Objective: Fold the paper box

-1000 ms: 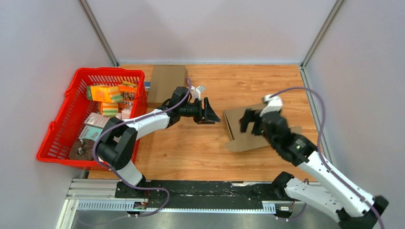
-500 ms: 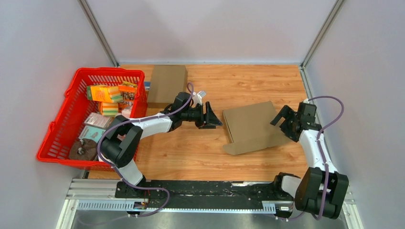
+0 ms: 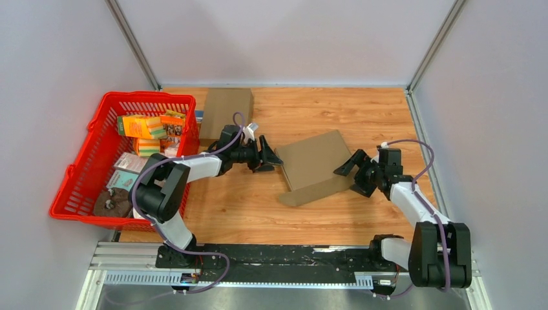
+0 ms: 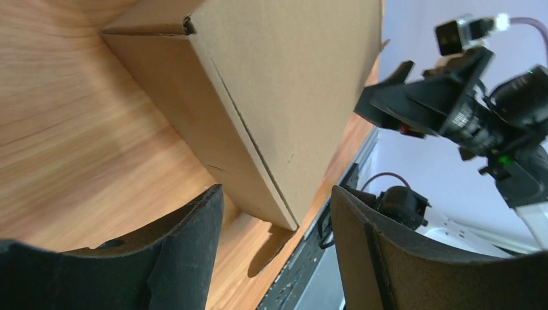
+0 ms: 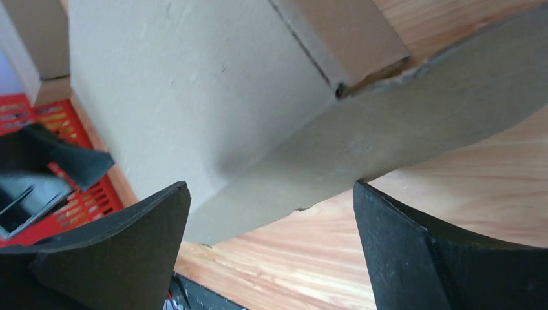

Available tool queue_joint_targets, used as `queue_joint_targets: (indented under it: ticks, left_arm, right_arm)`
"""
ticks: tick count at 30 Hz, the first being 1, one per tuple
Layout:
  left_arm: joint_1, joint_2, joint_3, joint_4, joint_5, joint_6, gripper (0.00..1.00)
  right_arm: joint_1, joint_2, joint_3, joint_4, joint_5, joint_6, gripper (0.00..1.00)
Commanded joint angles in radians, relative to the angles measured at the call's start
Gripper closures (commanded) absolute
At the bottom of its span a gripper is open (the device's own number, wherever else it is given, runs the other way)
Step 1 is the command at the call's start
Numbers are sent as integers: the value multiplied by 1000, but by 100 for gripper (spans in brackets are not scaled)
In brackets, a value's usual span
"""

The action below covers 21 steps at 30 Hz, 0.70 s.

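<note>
The flat brown cardboard box (image 3: 316, 166) lies on the wooden desk (image 3: 245, 206), near flap untucked. Left fingers (image 4: 187, 252) and right fingers (image 5: 110, 252) flank it, spread wide and empty.

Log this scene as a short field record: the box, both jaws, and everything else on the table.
task box: brown cardboard box, mid-table, with a flap spread toward the near edge
left jaws: open, facing the box's left side, holding nothing
right jaws: open, at the box's right side, holding nothing
other box: second cardboard box, far side, beside the basket
basket: red plastic basket, left, holding packaged goods
surface: wooden table
</note>
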Motion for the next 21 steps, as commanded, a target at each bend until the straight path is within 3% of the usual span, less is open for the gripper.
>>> queue_joint_targets:
  ticks: [1,5,12,14,21]
  left_arm:
    - [13,-26,39,-113,12,121,32]
    - [22,-40,56,-179,-41,169,31]
    - [22,38,103,-115,-2,123,29]
    - [22,89,140,-102,5,114,32]
    - [25,201,348,-238,-45,170,38]
  right_arm:
    - [31,-87,101,-41,-36,-5,0]
    - [7,-89,244,-164,101,-152,0]
    - [-27,237,435,-118,52,-286,1]
    - [-27,299,466,-80,6,-308,12]
    - [-27,334,365,45,-124,-246,31]
